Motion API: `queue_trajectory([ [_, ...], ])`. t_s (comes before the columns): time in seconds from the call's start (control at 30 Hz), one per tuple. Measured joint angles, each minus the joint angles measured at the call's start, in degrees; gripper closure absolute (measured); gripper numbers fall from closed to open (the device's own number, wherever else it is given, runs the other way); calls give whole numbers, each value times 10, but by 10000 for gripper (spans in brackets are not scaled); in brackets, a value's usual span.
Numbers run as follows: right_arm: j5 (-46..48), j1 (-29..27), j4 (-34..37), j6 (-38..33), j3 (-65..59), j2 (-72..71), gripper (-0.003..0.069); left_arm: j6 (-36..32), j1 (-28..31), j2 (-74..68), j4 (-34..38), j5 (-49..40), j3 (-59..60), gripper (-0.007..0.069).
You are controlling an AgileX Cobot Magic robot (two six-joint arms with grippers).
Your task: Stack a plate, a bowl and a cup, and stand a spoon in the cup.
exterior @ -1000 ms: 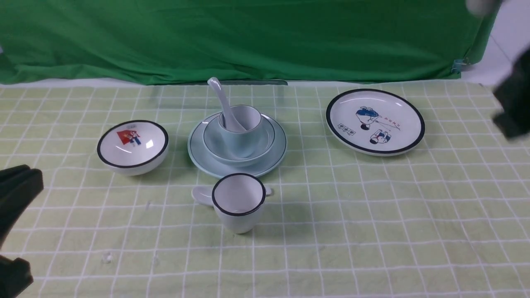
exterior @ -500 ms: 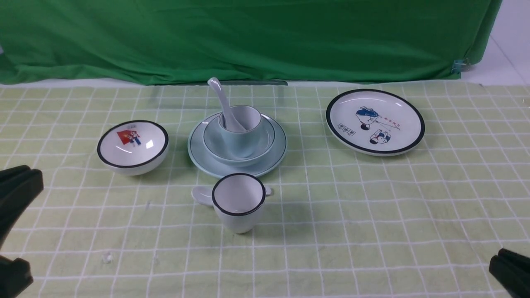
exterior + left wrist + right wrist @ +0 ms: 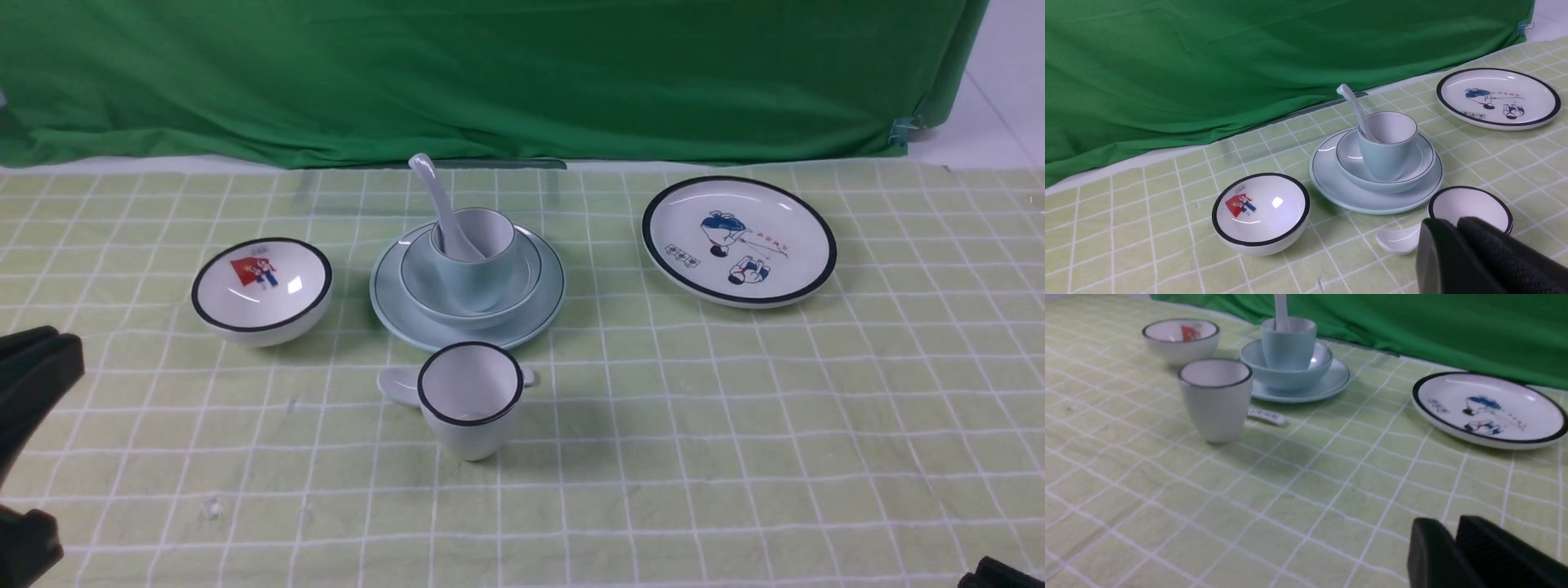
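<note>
The pale blue-green plate (image 3: 392, 304) lies at the table's middle, with the matching bowl (image 3: 423, 282) on it and the cup (image 3: 478, 273) in the bowl. The pale spoon (image 3: 433, 189) stands in the cup, its handle leaning back and left. The stack also shows in the left wrist view, with its plate (image 3: 1331, 185) and its cup (image 3: 1386, 153), and in the right wrist view, with its cup (image 3: 1288, 347). My left gripper (image 3: 1455, 222) is shut and empty, high at the near left (image 3: 45, 359). My right gripper (image 3: 1453, 524) is part open and empty, at the near right corner (image 3: 1000, 573).
A white black-rimmed bowl (image 3: 261, 286) with a red picture stands left of the stack. A white black-rimmed cup (image 3: 471, 400) stands in front of it, with a whiter spoon (image 3: 398, 384) lying behind that cup. A cartoon plate (image 3: 739, 241) lies at the right. Green cloth (image 3: 490, 73) hangs behind.
My right arm has come down from the upper right to the near right corner, almost out of the front view. The left gripper and the dishes have not moved.
</note>
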State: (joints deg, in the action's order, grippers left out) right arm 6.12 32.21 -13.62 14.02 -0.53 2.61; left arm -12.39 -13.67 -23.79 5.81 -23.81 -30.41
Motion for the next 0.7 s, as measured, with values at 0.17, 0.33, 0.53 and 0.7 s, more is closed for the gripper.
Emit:
queue_trajectory([
  [0.17, 37, -113, 57, -14, 0, -25, 529, 0, 0, 0, -2, -3, 0, 631],
  [0.33, 52, -220, 110, -110, 0, -26, 529, 0, 0, 0, -2, -5, 0, 631],
  [0.53, 54, -246, 123, -140, 0, -26, 531, 0, 0, 0, -4, -5, 0, 631],
  [0.7, 57, -249, 136, -136, 0, -26, 531, 0, 0, 0, -4, -5, 0, 631],
])
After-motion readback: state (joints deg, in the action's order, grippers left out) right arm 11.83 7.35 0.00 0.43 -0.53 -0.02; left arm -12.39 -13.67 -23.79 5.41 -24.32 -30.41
